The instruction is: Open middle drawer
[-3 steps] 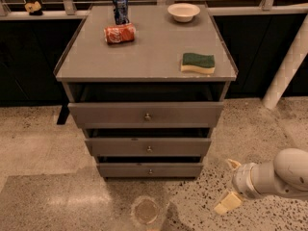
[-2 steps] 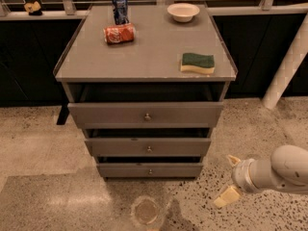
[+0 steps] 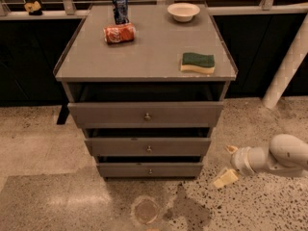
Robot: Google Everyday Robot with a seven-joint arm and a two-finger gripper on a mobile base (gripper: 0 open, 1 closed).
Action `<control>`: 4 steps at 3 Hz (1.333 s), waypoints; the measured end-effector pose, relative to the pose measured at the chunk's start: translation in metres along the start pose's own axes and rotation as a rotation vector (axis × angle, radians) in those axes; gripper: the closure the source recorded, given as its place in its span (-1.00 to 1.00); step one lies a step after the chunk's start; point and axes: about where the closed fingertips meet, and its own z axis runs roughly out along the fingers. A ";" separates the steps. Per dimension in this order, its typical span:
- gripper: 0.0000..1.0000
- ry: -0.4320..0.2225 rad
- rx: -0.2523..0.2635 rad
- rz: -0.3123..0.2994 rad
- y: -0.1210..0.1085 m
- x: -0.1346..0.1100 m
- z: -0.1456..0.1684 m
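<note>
**Camera view, one only.**

- Cabinet (image 3: pixel 154 52): grey, centre of frame, three drawers stacked.
- Top drawer (image 3: pixel 106 114): widest front.
- Middle drawer (image 3: pixel 183 147): centre of frame, just below the top drawer. Mid-sized front with a small round knob (image 3: pixel 148 148) at its middle and a dark gap above. No box interior shows, so it reads as not yet pulled open.
- Bottom drawer (image 3: pixel 120 170): narrowest front, lowest.
- On the cabinet top: blue can (image 3: pixel 120 7) upright at the back, red can (image 3: pixel 119 33) on its side just in front of it, bowl (image 3: pixel 183 11) at the back right, sponge (image 3: pixel 198 62) near the right front edge.
- Floor (image 3: pixel 43 143): speckled, with a dark stain below the cabinet.
- Post (image 3: pixel 288 66): white, leaning, right edge of frame.
- Gripper (image 3: pixel 229 163): lower right of frame, on a white arm (image 3: pixel 286 155) that enters from the right edge. It is beside the cabinet's right lower corner and apart from it. The jaws are spread wide with nothing between them.

**Change against the earlier frames.**

- The gripper has shifted toward the top of the frame, from near the bottom edge to about the level of the bottom and middle fronts. Its sideways place is much the same.
- The drawers, cans, bowl and sponge are unmoved.

**Meaning for the task (judgement).**

- This is the approach stage: the gripper is lowering toward drawer height.
- It is still well right of the knob and must travel left across the front before the jaws can close on the knob and pull.
- Risk: the upper finger could clip the cabinet's right side on the way in.
</note>
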 end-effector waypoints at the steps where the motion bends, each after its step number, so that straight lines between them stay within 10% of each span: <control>1: -1.00 -0.040 -0.053 -0.038 -0.037 -0.011 0.026; 2: -1.00 -0.043 -0.059 -0.118 -0.084 -0.050 0.046; 4: -1.00 -0.047 -0.049 -0.111 -0.086 -0.062 0.100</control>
